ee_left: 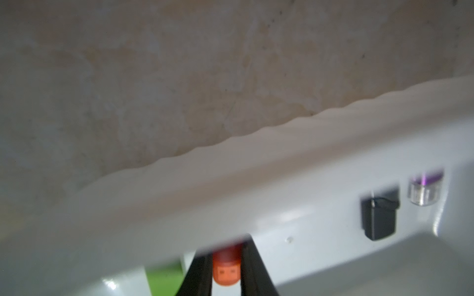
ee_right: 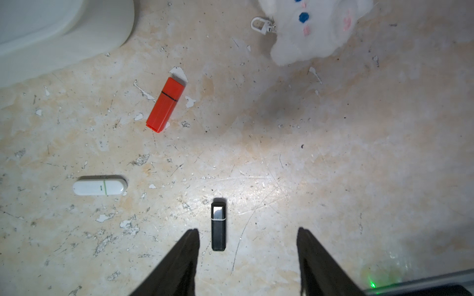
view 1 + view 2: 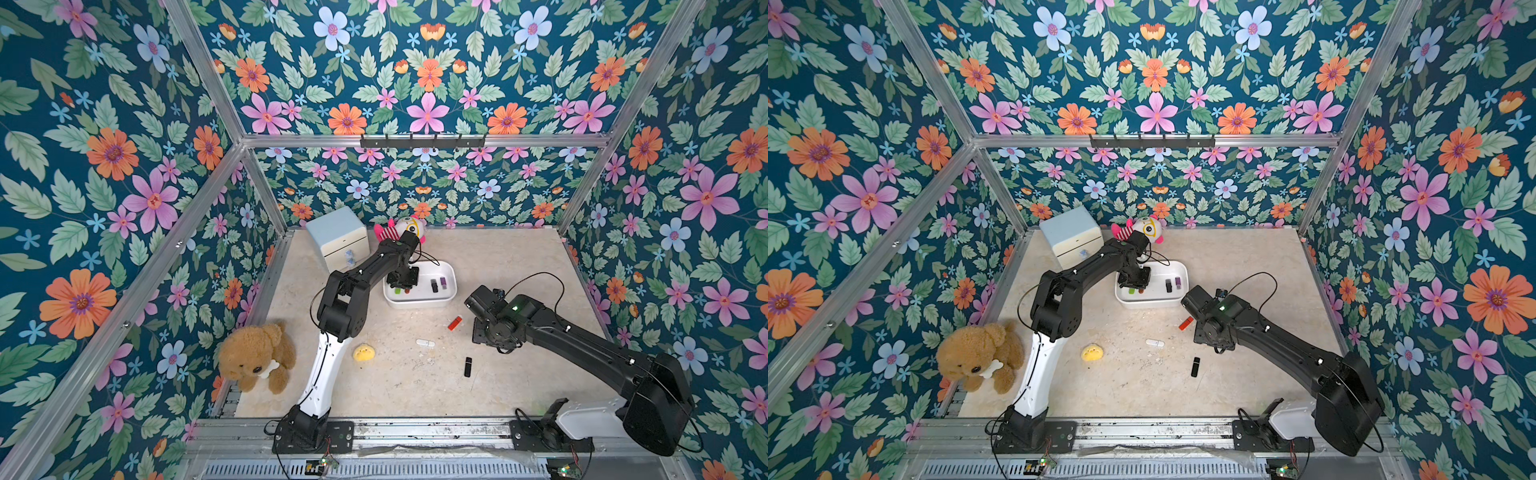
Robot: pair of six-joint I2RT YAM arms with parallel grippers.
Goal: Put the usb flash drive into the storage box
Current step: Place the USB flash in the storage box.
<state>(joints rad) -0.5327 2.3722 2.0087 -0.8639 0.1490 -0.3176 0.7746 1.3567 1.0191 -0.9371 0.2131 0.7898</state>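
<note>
Left wrist view: left gripper closed on an orange flash drive, fingers pressed against both of its flanks. Gripper and drive inside the storage box; picture blurred, contact with the box floor not discernible. Just beside the gripper, a green flash drive on the box floor. Farther along the floor, well apart from the gripper, a boxed black flash drive and, just beside it, a purple-and-clear flash drive. Beyond the fingertips, the box wall, then the bench. Right wrist view: right gripper open, fingers spread wide, over the bench, gripping nothing. Between the fingers, closer to one than the other, a loose black flash drive flat on the bench, long axis in line with the fingers. Ahead of the gripper and off to one side, a white flash drive and, farther ahead, a red flash drive, well apart from each other; beyond those, a corner of the storage box. Ahead on the opposite side, a white plush keychain. In both top views, left gripper inside the box, right gripper outside it.
</note>
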